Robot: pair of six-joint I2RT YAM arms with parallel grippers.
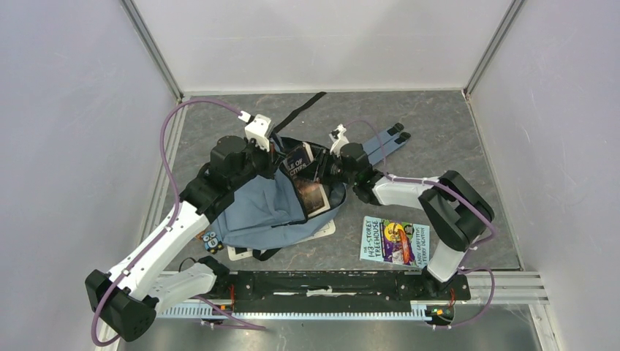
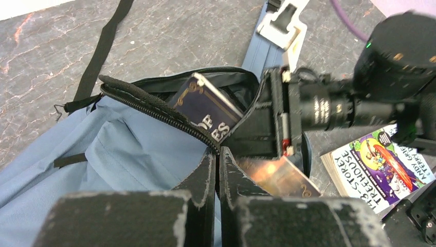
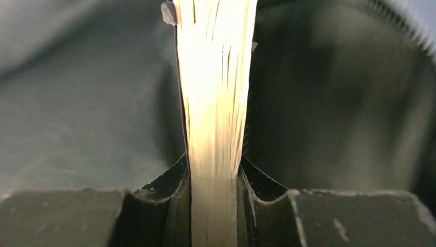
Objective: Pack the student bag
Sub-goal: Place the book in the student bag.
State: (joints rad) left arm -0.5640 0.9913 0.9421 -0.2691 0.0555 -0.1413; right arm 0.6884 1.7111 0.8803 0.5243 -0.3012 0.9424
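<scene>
The student bag [image 1: 259,208], grey-blue with black zips, lies on the dark mat with its mouth open toward the right. My left gripper [image 1: 274,157] is shut on the bag's zip edge [image 2: 169,121], its tips [image 2: 218,157] pinching the fabric there. A dark blue book [image 2: 205,105] stands in the opening, with a glossy brown picture on its lower cover. My right gripper [image 1: 325,172] reaches into the mouth, shut on a book's pale page edge [image 3: 216,92]. Its fingertips [image 3: 216,170] sit amid the grey lining [image 3: 77,103].
A colourful "Treehouse" paperback [image 1: 395,240] lies on the mat right of the bag. A white flat item [image 1: 322,230] pokes out under the bag's near edge. Blue shoulder straps [image 1: 384,142] and a black strap [image 1: 300,110] trail behind. White walls close three sides.
</scene>
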